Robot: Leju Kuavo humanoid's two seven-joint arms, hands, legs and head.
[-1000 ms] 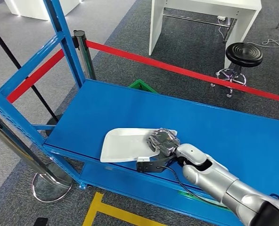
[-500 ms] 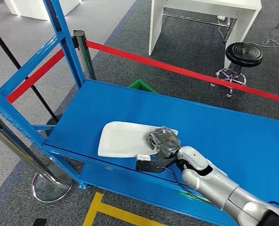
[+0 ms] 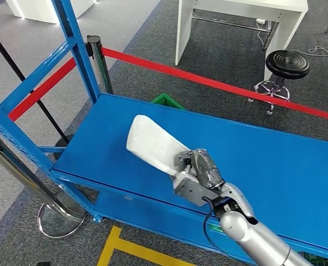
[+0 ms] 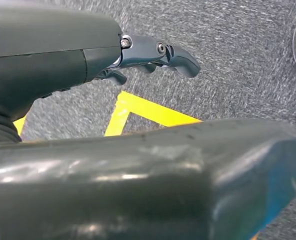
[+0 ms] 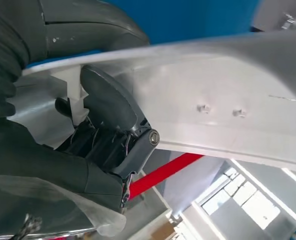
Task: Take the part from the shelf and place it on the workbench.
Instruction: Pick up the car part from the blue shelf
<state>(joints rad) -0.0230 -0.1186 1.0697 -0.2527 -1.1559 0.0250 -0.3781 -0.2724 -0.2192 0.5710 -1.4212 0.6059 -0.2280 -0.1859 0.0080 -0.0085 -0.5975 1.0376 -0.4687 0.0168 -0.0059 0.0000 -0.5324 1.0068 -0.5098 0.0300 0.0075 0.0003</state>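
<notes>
Right hand [image 3: 198,174] grips the white part [image 3: 154,143] by one end, holding it tilted above the blue shelf [image 3: 279,166]. Left hand [image 4: 154,55] hangs empty over carpet, fingers loosely apart.

A smooth white plastic part [image 3: 154,143] is seen, faintly glossy; the shelf [image 3: 279,166] is painted blue metal, matt; the floor [image 3: 221,61] is covered in rough grey carpet.
</notes>
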